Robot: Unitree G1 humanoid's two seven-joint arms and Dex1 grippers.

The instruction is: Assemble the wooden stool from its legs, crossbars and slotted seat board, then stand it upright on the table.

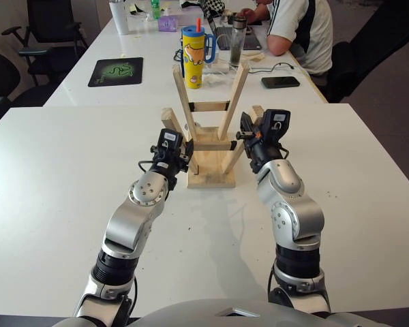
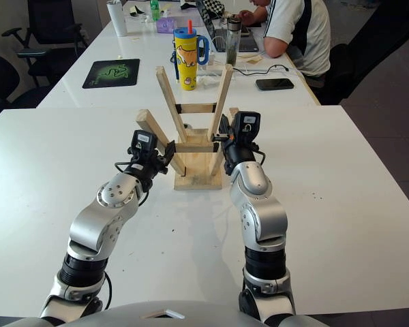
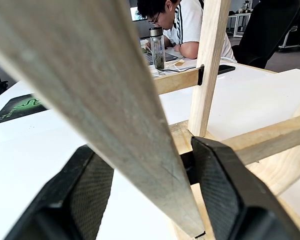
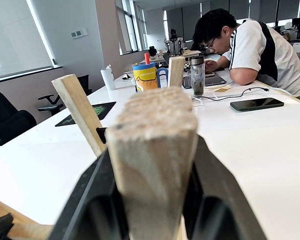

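Note:
The wooden stool point(image 1: 208, 136) rests upside down on the white table point(image 1: 68, 177), its seat board point(image 1: 211, 179) flat on the surface and its legs slanting upward, joined by crossbars point(image 1: 210, 106). My left gripper point(image 1: 179, 155) is open around the near left leg point(image 3: 115, 100), which runs between the black fingers point(image 3: 85, 195). My right gripper point(image 1: 249, 133) is shut on the near right leg point(image 4: 155, 150), whose cut end sticks out between the fingers point(image 4: 97, 200). The two far legs point(image 1: 184, 95) stand free.
Behind the stool, on the adjoining table, stand a yellow cup point(image 1: 194, 56) and a bottle point(image 1: 236, 42), with a phone point(image 1: 280, 82) and a black mouse pad point(image 1: 116, 71) lying flat. A person works at a laptop farther back. Office chairs stand at the far left.

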